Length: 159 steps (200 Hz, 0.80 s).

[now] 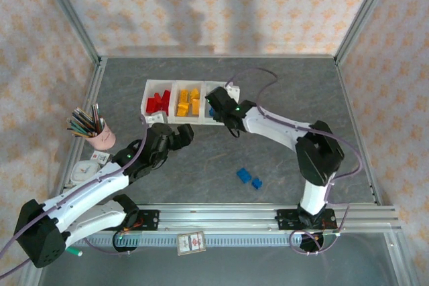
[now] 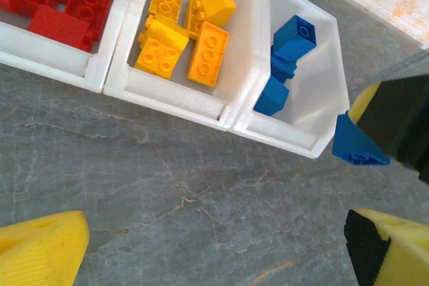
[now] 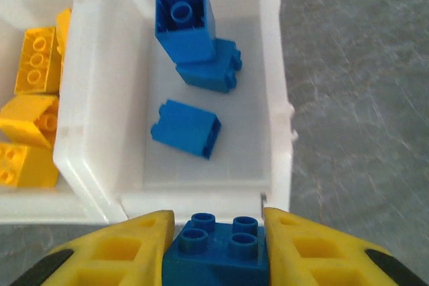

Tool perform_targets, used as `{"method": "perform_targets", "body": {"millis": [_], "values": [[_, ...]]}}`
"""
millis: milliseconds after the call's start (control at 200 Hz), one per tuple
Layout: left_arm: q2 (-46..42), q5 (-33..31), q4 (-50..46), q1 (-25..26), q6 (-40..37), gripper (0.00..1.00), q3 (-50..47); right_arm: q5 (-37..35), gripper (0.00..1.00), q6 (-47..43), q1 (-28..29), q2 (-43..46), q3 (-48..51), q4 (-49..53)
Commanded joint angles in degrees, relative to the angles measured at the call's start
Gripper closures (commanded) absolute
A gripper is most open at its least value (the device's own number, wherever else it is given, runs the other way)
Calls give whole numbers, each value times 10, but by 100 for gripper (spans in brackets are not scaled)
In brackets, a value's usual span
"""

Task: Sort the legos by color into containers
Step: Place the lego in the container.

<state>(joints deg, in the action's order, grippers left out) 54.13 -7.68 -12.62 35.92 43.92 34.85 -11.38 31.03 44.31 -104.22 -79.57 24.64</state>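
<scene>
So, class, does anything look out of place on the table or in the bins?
No bin mixes colours. Two blue legos lie loose on the table, short of the tray, and another blue brick sits in the right fingers at the edge of the blue bin.

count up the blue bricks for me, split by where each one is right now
bricks in the end bin: 3
held brick in the right gripper: 1
loose bricks on the table: 2
total: 6
</scene>
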Motion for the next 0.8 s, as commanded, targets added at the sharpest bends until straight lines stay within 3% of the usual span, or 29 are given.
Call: {"method": "perform_targets", "body": {"millis": [0,520,676,791], "values": [[16,14,7,-14,-18,1,15,3,65,-37,-15,-42,-53,-5],[41,24,13,-45,-25,1,25,17,63,-75,-40,-200,-199,-5],[34,24,14,-48,-25,1,22,27,50,-83,-41,-201,-212,-5],[34,28,13,-50,-25,1,24,21,49,-83,-41,-184,-208,-3]]}}
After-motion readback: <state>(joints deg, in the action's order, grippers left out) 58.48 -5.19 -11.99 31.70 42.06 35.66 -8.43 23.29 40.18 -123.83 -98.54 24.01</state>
